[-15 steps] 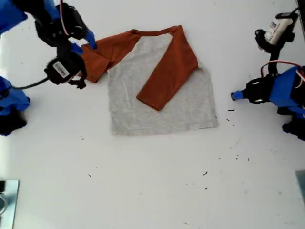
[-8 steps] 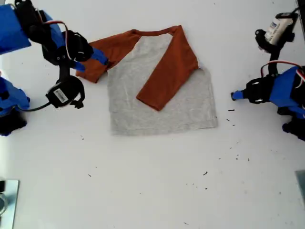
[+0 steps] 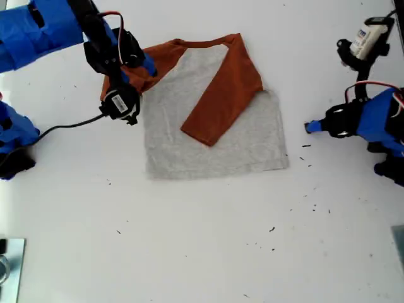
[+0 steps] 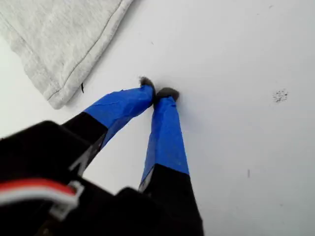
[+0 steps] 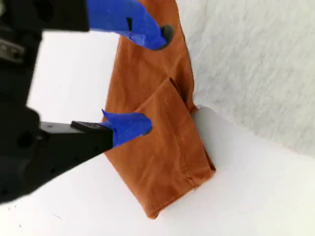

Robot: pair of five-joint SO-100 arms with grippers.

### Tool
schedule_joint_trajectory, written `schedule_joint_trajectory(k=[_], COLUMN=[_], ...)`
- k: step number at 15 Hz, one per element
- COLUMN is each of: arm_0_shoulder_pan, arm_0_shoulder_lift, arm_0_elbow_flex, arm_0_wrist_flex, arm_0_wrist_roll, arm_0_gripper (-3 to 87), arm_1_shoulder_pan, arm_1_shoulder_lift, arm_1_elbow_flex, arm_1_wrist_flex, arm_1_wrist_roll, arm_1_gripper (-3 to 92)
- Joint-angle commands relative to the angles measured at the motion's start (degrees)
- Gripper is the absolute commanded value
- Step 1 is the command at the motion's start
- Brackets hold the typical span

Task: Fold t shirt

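Note:
The t shirt [image 3: 243, 148] lies flat on the white table, grey body up. One rust-orange sleeve [image 3: 224, 95] is folded diagonally across it. The other sleeve [image 3: 158, 60] lies bunched toward the exterior view's left. My second gripper [image 3: 136, 71] is over that sleeve and open. In the second wrist view its gripper [image 5: 153, 81] spans the doubled-over orange sleeve [image 5: 162, 162] with a blue finger on each side. My first gripper [image 3: 310, 127] rests at the exterior view's right, apart from the shirt. Seen from the first wrist, it [image 4: 156, 92] is shut on nothing, near a grey hem corner [image 4: 59, 49].
A black cable [image 3: 60, 129] trails from the second arm's wrist camera [image 3: 120, 104] toward the exterior view's left edge. A white and black device [image 3: 368, 39] stands at the exterior view's top right. A metal object [image 3: 9, 268] sits at its bottom left corner. Dark specks dot the table.
The second arm has swung toward the exterior view's right, from beside the sleeve's end to over it, and that end is now under the gripper. The first arm has not moved.

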Motion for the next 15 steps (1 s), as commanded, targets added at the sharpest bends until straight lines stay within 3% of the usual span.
schedule_joint_trajectory(k=[1,4,6,7,11,15], arm_0_shoulder_pan=[-2.6,-3.0,-3.3,-3.7,-7.6,-15.1], arm_0_shoulder_lift=[3.7,-0.4,-2.2,-1.0,17.1,40.8], arm_0_elbow_flex=[4.4,5.4,5.1,5.6,15.2,19.2], arm_0_wrist_flex=[-3.1,-6.2,-6.8,-6.2,-6.8,-1.5], arm_0_wrist_roll=[1.1,1.8,1.8,1.2,1.1,1.5], arm_0_gripper=[21.9,18.1,3.0,-0.1,-0.1,-0.1], arm_1_shoulder_pan=[-0.3,-0.4,-0.4,-0.4,-0.3,-0.4], arm_1_shoulder_lift=[1.0,1.3,1.4,1.4,1.6,1.8], arm_1_elbow_flex=[2.4,2.5,2.5,2.5,2.5,2.5], arm_1_wrist_flex=[0.9,1.1,1.1,1.1,1.1,1.2], arm_1_wrist_roll=[0.7,0.6,0.6,0.6,0.5,0.6], arm_1_gripper=[3.4,3.4,3.4,3.4,3.4,3.4])
